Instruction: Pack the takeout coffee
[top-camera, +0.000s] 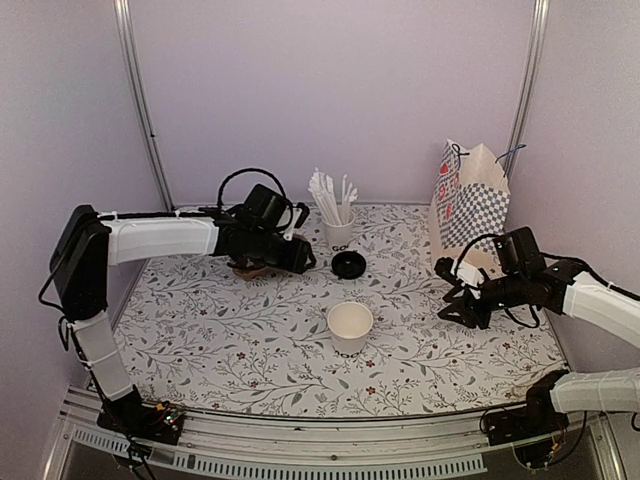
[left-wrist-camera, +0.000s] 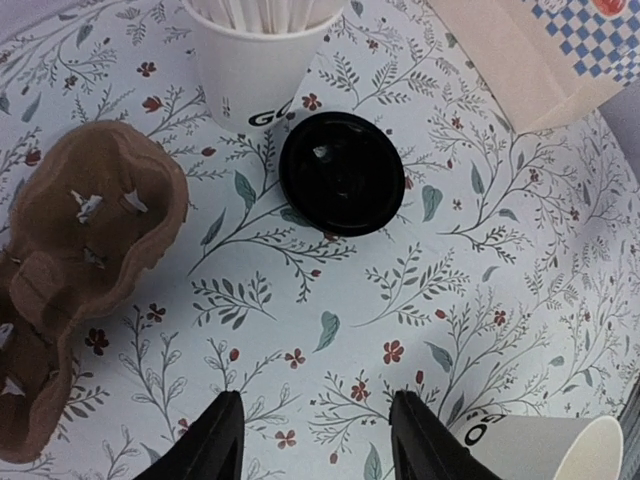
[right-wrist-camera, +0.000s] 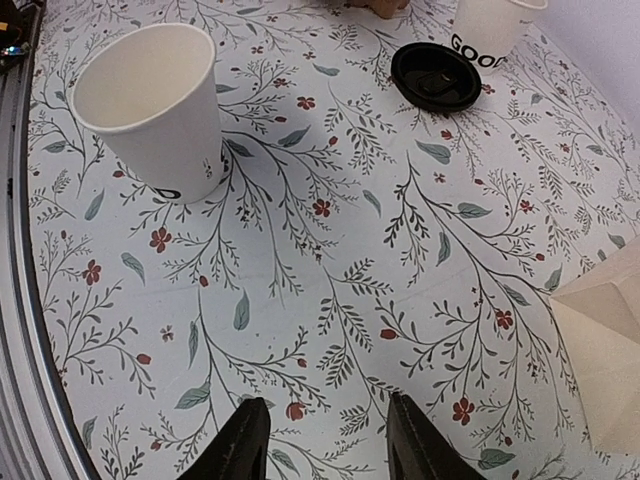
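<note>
The takeout coffee cup (top-camera: 349, 326) stands open, without its lid, near the table's middle front. It shows at upper left in the right wrist view (right-wrist-camera: 155, 105) and at the bottom right corner of the left wrist view (left-wrist-camera: 540, 450). Its black lid (top-camera: 348, 264) lies flat on the table behind it, beside the straw cup, and shows in both wrist views (left-wrist-camera: 342, 172) (right-wrist-camera: 436, 76). My left gripper (top-camera: 303, 258) is open and empty, hovering just left of the lid (left-wrist-camera: 315, 440). My right gripper (top-camera: 447, 290) is open and empty at the right, well clear of the cup (right-wrist-camera: 325, 440).
A white cup of straws (top-camera: 338, 232) stands at the back (left-wrist-camera: 258, 60). A brown pulp carrier (top-camera: 248, 267) lies under my left arm (left-wrist-camera: 80, 260). A checkered paper bag (top-camera: 468, 205) stands at the back right (right-wrist-camera: 610, 350).
</note>
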